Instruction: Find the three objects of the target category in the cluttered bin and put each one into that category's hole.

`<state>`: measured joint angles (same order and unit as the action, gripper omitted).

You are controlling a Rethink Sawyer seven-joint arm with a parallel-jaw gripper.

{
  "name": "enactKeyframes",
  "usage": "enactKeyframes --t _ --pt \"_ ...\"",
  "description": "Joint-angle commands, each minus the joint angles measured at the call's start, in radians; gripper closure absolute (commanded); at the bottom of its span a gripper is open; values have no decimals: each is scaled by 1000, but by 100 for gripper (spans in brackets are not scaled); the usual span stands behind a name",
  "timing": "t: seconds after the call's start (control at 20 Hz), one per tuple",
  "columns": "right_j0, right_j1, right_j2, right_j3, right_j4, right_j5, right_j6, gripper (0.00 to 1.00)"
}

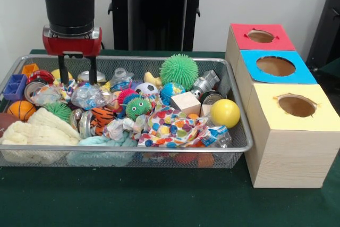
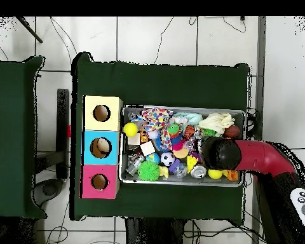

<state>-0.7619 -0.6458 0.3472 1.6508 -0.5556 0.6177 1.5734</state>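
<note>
Gripper (image 1: 78, 69): red-bodied, on the red and black arm (image 2: 260, 159); its 2 black fingers (image 1: 62, 69) stand spread apart and point straight down, holding nothing, their tips just above the clutter at the left end of the bin in the front view.

Bin (image 1: 236, 111): silver wire-mesh tray on the dark green tablecloth (image 1: 159, 200), packed full. Contents:
- spiky green rubber ball (image 1: 179, 70), at the far rim;
- smooth yellow ball (image 1: 225, 112), at the right end, nearest the boxes;
- small soccer-pattern ball (image 1: 145, 89), mid-bin;
- globe-print ball (image 1: 171, 91), beside the soccer-pattern ball;
- orange basketball-pattern ball (image 1: 21, 110), at the left end;
- plain wooden cube (image 1: 185, 103);
- polka-dot cloth (image 1: 172, 127), along the near side;
- cream knitted cloth (image 1: 37, 136), at the near left corner;
- blue plastic block with square recesses (image 1: 15, 86), at the left rim;
- tiger-striped soft toy (image 1: 102, 119);
- several crumpled clear wrappers and metal cans, mixed through the pile.

Sorting boxes: 3 wooden boxes in a row just beside the bin's right end, each with 1 round hole on top: red-topped box (image 1: 260, 36) farthest, blue-topped box (image 1: 276, 66) in the middle, yellow-topped box (image 1: 295, 107) nearest. Which objects belong to the target category cannot be told.
</note>
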Motion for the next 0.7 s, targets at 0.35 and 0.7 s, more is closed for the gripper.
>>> enactKeyframes --t 0.35,0.7 --pt "-4 144 -32 -57 -105 -88 4 0" --pt "3 171 -41 -60 -107 -106 22 0"
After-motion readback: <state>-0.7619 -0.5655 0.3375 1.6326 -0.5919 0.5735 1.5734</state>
